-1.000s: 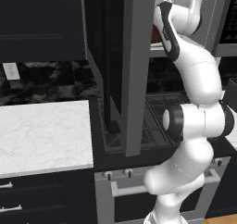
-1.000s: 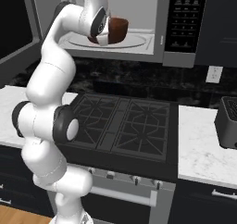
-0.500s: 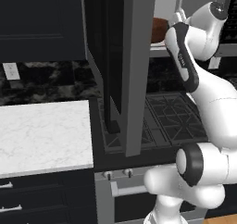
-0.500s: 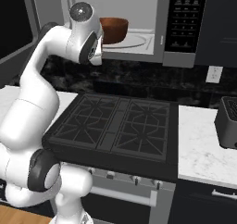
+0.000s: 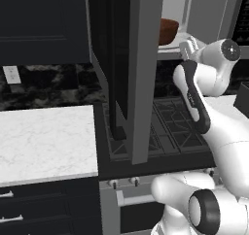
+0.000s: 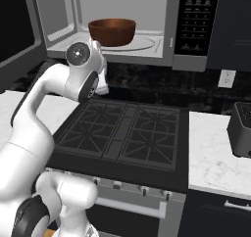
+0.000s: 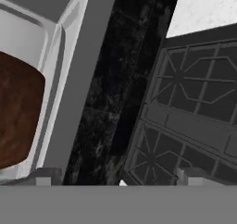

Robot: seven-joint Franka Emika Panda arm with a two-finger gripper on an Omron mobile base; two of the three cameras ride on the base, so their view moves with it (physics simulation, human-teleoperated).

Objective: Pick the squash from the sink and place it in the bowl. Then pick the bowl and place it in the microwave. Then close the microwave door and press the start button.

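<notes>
**A:** Reddish-brown wood is sitting right on the white turntable now. The bowl [image 6: 112,32] is inside the microwave [image 6: 125,25], and nothing is touching it. A second ago the hand was still up at the opening with the bowl right against it; now the arm is pulling back and dropping below the microwave's floor.

**B:** So the placing step is looking done?

**A:** I'm reading it that way. The gripper [image 6: 101,79] is hanging under the front lip, over the back of the stove [image 6: 125,138], well apart from the bowl. In the hand view the two fingertips [image 7: 46,176] are sitting wide apart with nothing between them.

**B:** And the squash?

**A:** I'm not able to tell; the bowl's wall is hiding whatever is inside it from these angles.

**B:** What's next then?

**A:** The microwave door [image 5: 129,69] is still hanging wide open, sticking out toward the camera in the left base view. I'm guessing the arm is clearing out so it can swing around and push the door shut, then go for the keypad [image 6: 193,18] on the right.
</notes>
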